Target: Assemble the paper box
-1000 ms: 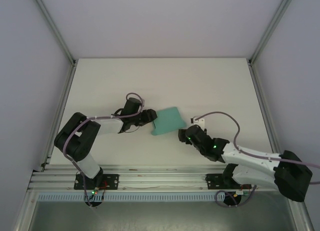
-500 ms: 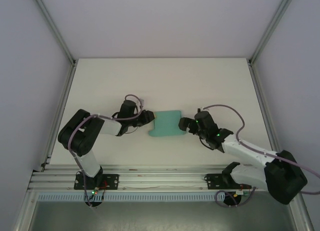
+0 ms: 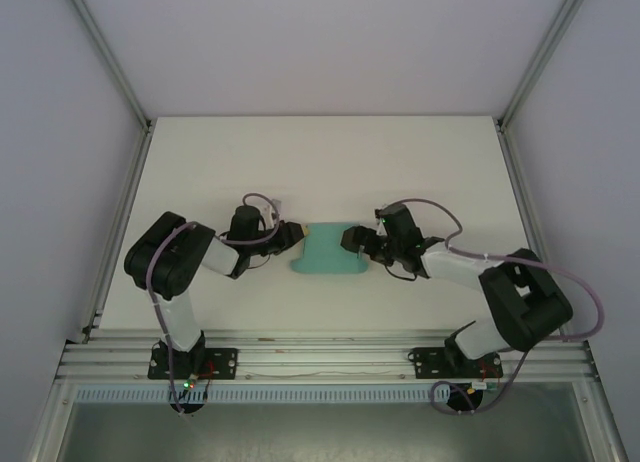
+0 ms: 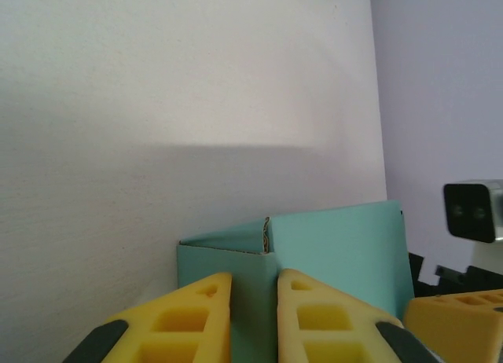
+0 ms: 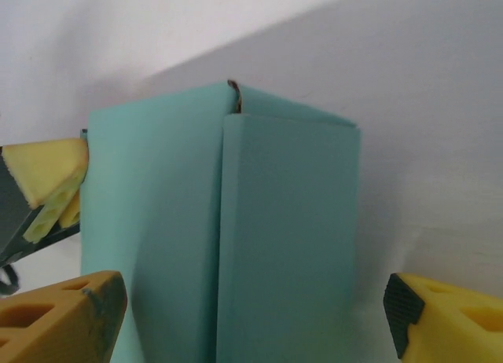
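Paper box (image 3: 328,252): teal card, lying flat near the middle of the table (image 3: 400,162), long side running left to right between the two arms. A second ago it sat tilted, with its right end turned toward the back. It is now squared up level with the near edge.

From the right wrist, the paper box (image 5: 236,221) reads as a folded sleeve. One panel overlaps another along a lengthwise seam, and a raw card edge shows at the far corner. The ends do not look closed yet.

Left gripper (image 3: 290,237): at the box's left end. In the left wrist view its yellow fingers (image 4: 196,316) are nearly together, with teal card pinched in the narrow gap, so it grips the box (image 4: 338,245) by that end.

Right gripper (image 3: 352,240): a second ago it was only slightly off toward the near right. It has since swung in to the box's right end. Its fingers (image 5: 71,316) are spread wide on either side of the box, and I see no contact.

Judgement: the box is now held and presented. The right arm appears placed to press the sleeve or work an end flap. Thin card may buckle if squeezed hard.
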Controlling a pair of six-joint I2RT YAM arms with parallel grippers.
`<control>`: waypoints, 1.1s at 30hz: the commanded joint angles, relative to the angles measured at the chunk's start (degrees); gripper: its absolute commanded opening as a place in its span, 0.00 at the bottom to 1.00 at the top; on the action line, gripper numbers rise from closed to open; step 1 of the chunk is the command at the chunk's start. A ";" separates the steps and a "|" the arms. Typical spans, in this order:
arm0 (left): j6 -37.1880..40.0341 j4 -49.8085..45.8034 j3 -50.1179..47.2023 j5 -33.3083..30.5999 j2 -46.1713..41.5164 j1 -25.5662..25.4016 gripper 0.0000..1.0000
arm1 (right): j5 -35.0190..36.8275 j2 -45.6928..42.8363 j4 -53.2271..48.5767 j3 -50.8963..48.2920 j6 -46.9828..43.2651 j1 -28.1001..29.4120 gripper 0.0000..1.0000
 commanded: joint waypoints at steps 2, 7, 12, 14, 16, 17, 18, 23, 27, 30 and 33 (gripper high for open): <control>-1.36 -0.58 -2.66 0.10 3.33 0.68 0.17 | -8.10 2.27 9.40 0.97 3.83 -0.81 0.79; -0.03 0.49 -2.93 0.11 2.39 0.67 0.18 | -11.21 2.63 15.52 0.05 6.86 -1.70 0.62; 1.74 0.68 -1.38 0.14 -2.37 0.67 0.32 | -11.04 -0.01 13.72 0.65 7.38 -2.30 0.42; 3.45 -1.31 0.11 0.13 -5.39 0.59 0.48 | -10.98 -1.22 12.52 1.07 7.53 -2.35 0.42; 6.37 -5.16 1.92 -0.81 -8.57 0.54 0.77 | -10.00 -2.92 10.67 1.59 8.33 -2.45 0.42; 8.43 -7.82 2.90 -2.09 -10.48 0.36 0.99 | -9.68 -3.85 9.44 1.96 8.41 -2.49 0.41; 10.36 -9.97 3.76 -3.65 -12.24 0.25 1.00 | -8.81 -4.82 7.43 2.47 8.62 -2.51 0.41; 28.99 -25.36 10.06 -10.26 -22.61 -1.96 1.00 | 0.01 -10.55 -14.12 8.72 9.58 -3.57 0.43; 52.95 -37.21 13.22 -19.39 -29.62 -9.89 1.00 | -0.25 -13.81 -26.46 13.27 15.24 -6.79 0.44; 66.39 -44.78 14.45 -20.58 -32.07 -15.33 1.00 | -3.18 -14.41 -37.63 17.67 18.92 -10.68 0.43; 73.19 -51.35 16.22 -20.25 -33.41 -18.40 1.00 | -9.07 -13.44 -46.56 21.50 20.06 -14.19 0.42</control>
